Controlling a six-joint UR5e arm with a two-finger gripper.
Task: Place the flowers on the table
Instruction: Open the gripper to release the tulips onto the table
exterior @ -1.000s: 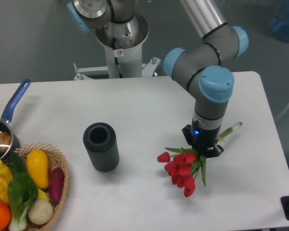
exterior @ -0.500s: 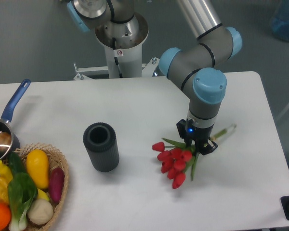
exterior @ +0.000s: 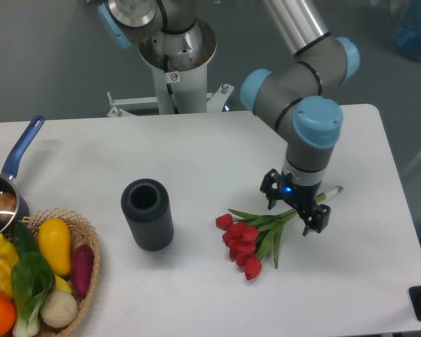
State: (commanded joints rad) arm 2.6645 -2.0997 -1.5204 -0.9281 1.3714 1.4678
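My gripper (exterior: 295,208) is spread wide, fingers apart w/ nothing pinched between them. The flowers (exterior: 256,232) lie flat on the table (exterior: 196,154), red heads pointing down-left toward the front edge, stems running up-right under my claw, the stem tip poking out past it on the far side. So the bunch sits mostly below & to the camera-left of my fingers; the stems pass between the two fingers, but I can't tell whether either finger touches them. The heads are clear of the claw. A dark cylinder (exterior: 148,214) stands upright well to camera-left of the flowers. Further left, at the table corner, a wicker basket (exterior: 90,281) w/ veg, and a blue-handled pan (exterior: 7,186) behind it.
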